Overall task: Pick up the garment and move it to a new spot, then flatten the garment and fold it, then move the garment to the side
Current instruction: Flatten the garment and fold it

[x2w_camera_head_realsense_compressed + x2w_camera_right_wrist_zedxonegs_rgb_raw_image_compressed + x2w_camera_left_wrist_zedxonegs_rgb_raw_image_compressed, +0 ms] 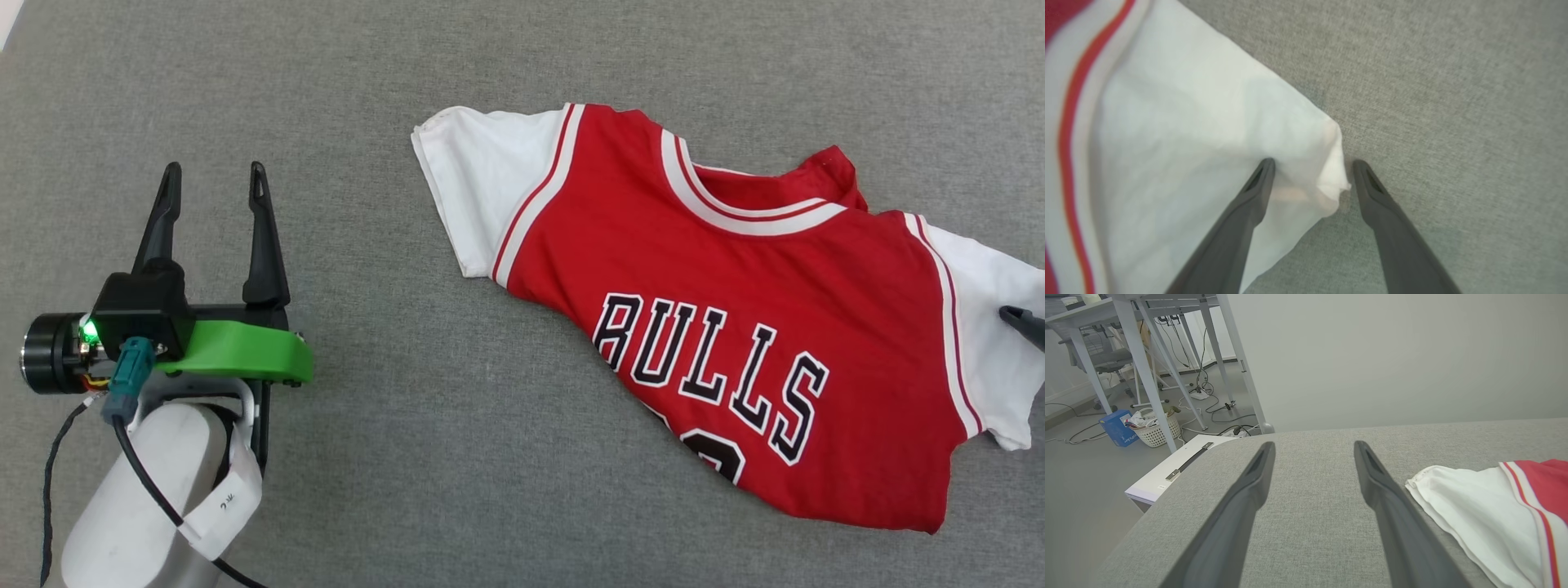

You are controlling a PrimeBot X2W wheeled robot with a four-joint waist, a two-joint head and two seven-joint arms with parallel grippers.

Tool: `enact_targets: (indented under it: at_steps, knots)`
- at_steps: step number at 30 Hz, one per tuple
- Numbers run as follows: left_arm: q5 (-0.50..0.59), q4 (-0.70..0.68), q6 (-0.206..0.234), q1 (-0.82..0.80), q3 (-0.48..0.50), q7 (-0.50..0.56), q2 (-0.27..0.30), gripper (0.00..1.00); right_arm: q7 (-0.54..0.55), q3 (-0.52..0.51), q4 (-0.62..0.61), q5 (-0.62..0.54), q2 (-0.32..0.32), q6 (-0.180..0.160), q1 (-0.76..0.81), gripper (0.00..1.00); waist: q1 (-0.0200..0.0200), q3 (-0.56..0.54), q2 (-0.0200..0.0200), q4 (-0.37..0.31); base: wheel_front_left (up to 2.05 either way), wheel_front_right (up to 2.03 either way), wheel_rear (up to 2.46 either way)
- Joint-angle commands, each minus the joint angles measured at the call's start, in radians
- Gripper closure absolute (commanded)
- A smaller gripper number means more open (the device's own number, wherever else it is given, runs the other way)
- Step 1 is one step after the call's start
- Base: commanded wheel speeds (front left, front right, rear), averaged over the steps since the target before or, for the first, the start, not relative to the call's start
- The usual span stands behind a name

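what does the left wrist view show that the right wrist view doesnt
Left wrist view, not the right wrist view: white desk legs, a basket, a blue box and cables on the floor, beyond the open left gripper over the grey surface. Right wrist view, not the left: a close look at the open right gripper with a white sleeve corner of the garment between its fingers. Both: white sleeve fabric with red trim, lying on the grey surface.

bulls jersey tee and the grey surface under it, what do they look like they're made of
Bulls jersey tee: soft matte knit fabric, maybe cotton or polyester. It creases and drapes, and the sleeve edge shows thin stacked layers. Lettering: printed or sewn on, cannot tell which. Grey surface: matte woven textile cover with a fine heathered weave.
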Motion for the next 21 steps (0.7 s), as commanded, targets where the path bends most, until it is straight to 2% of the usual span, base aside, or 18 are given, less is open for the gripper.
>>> enact_targets:
  at_steps: [1, 2, 10, 17, 21]
  knots:
    - [0.019, 0.007, -0.015, 0.0, 0.013, -0.006, -0.001, 0.0, -0.042, 0.038, 0.02, 0.006, 0.041, -0.001, 0.01, 0.75, 0.0001, -0.008, 0.0001, -0.011, 0.0, 0.0, 0.0]
    - [0.022, 0.011, -0.024, -0.005, 0.02, -0.006, 0.0, 0.0, -0.075, 0.038, 0.019, 0.002, 0.039, -0.001, 0.002, 1.0, 0.0001, -0.012, 0.0001, -0.015, 0.0, 0.0, 0.0]
    - [0.024, 0.063, -0.127, -0.118, 0.043, 0.011, 0.058, 0.0, -0.327, 0.038, -0.04, -0.005, -0.001, -0.001, -0.076, 1.0, 0.0001, -0.062, 0.0001, -0.067, 0.0, 0.0, 0.0]
    - [0.003, 0.116, -0.269, -0.324, -0.005, 0.188, 0.131, 0.0, -0.415, 0.022, -0.14, 0.009, -0.059, -0.001, -0.095, 1.0, 0.0001, -0.062, 0.0001, -0.11, 0.0, 0.0, 0.0]
    - [-0.016, 0.16, -0.357, -0.438, -0.061, 0.342, 0.149, 0.0, -0.421, 0.007, -0.186, 0.013, -0.075, -0.001, -0.084, 1.0, 0.0001, -0.039, 0.0001, -0.13, 0.0, 0.0, 0.0]
